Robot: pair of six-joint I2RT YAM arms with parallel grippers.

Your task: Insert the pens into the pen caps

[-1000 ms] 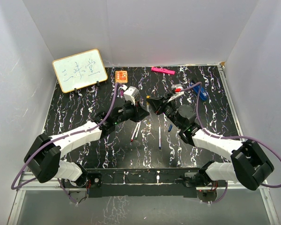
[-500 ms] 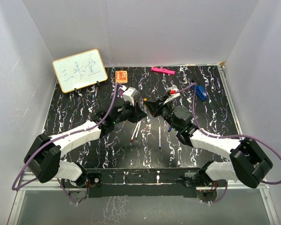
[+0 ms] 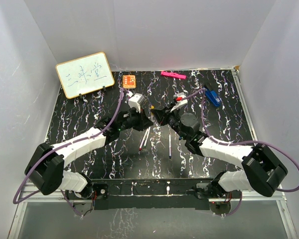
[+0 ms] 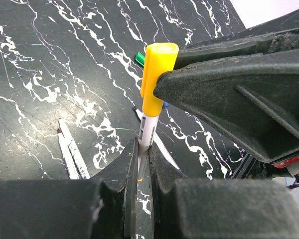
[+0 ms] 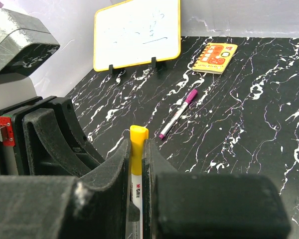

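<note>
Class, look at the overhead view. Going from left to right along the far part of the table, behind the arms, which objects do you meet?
whiteboard → orange notepad → pink marker → blue clip-like object

Black worktop [image 3: 74, 117] veined with white. At its far left corner a small whiteboard [image 3: 84, 74] stands on feet, with an orange card [image 3: 129, 80] lying near it. A pink marker [image 3: 173, 75] lies along the far edge, and a blue clip-like object [image 3: 213, 97] to the right. Mid-worktop, two white pens [image 3: 144, 139] lie side by side, a third pen [image 3: 170, 144] apart from them. A purple-capped pen [image 5: 178, 113] lies near the card.
</note>
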